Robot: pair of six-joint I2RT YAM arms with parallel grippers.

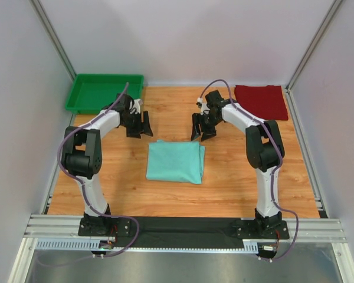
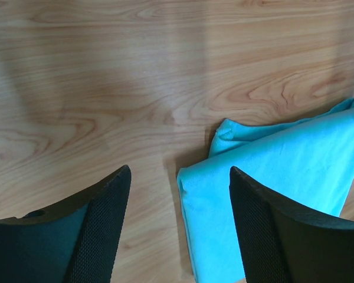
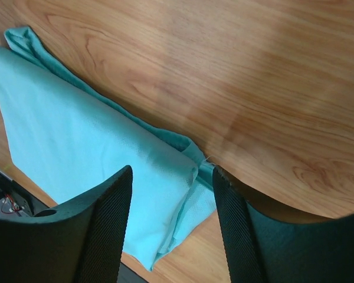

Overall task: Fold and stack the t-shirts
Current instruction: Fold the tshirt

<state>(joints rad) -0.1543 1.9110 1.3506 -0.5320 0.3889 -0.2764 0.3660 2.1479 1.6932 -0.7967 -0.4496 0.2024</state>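
Two t-shirts on the table (image 1: 236, 183): the mint t-shirt (image 1: 176, 163) folded to a rectangle mid-table, the dark red t-shirt (image 1: 261, 101) folded flat in the far right corner, its outer edge close by the side wall. They're well apart, not stacked. Bare wood all round the mint one: wide strips left & right, a strip btwn its near edge and the arm bases, and a narrower gap at the far edge, where both tools hang. One green tray (image 1: 104, 92) sits in the far left corner.

Over wood just past the shirt's far left corner is the left tool (image 1: 140, 127), fingers apart, nothing btwn them. Over the far right corner is the right tool (image 1: 203, 131), fingers apart too, gripping nothing.

Top view gives the whole layout. The wrist cams add edge detail. Left wrist shows the corner w/ a lower layer poking out past the top one. Right wrist shows layers along the folded side, lower cloth peeking from under. Red shirt & tray show in the top view only.

Count: 2 shirts, 1 tray, 2 arms, 2 tools.
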